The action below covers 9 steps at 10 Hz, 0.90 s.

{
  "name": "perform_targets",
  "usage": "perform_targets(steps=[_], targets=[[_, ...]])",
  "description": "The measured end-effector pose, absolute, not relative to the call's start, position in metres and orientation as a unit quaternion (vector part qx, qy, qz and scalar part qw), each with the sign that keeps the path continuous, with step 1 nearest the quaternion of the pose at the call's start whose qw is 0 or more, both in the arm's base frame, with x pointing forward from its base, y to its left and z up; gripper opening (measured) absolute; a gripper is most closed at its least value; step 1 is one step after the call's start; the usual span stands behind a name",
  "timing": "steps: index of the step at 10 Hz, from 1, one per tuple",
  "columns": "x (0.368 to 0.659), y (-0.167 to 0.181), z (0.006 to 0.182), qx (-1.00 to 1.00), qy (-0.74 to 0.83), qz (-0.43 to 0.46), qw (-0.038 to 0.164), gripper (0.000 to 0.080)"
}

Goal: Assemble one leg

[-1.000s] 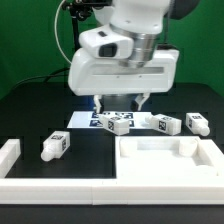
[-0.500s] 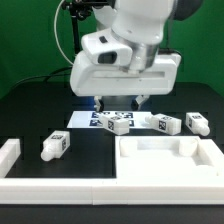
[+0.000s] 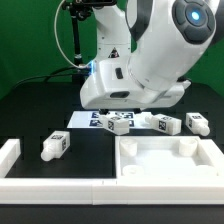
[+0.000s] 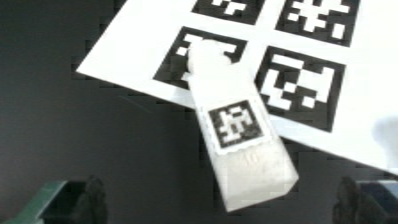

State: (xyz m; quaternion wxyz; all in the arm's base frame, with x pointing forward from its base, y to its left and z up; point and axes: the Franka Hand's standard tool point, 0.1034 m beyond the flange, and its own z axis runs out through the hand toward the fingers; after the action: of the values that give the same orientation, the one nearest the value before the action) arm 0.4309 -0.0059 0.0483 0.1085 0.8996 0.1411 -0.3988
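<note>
1. White plastic makes up every loose part. The short white plastic leg [image 4: 240, 140] with a black-and-white square tag lies on its side, one end on the thin white marker board [image 4: 151, 55] and the other out on the black table [image 4: 71, 130].
2. Nothing appears joined yet. The big flat white square tabletop [image 3: 170, 165] with a raised rim sits toward the exterior view's right, apart from the leg, and no peg is visibly fitted to it. Another loose white peg [image 3: 52, 146] lies toward the exterior view's left, and a pair of such pegs [image 3: 167, 124] lies toward its right.
3. By my judgement the whole job remains: grasping the leg, carrying it over and seating it in the tabletop.
4. The two-finger gripper [image 4: 222, 203] hangs above the leg. Its dark fingers [image 4: 63, 200] show at opposite edges of the wrist view, so the jaws are spread wide. They hold nothing and touch nothing. In the exterior view their tips show below the arm's body.
</note>
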Motion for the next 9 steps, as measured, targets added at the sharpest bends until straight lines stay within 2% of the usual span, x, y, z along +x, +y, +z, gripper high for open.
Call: perform_targets(steps=[2,6,9], targets=[[0.427,-0.008,0.045,0.875,0.133,-0.450,0.117,0.0649],[0.420,-0.006,0.037,0.872,0.128,-0.457,0.118,0.0649],[0.389,-0.002,0.021,0.863,0.116,-0.478,0.119,0.0649]])
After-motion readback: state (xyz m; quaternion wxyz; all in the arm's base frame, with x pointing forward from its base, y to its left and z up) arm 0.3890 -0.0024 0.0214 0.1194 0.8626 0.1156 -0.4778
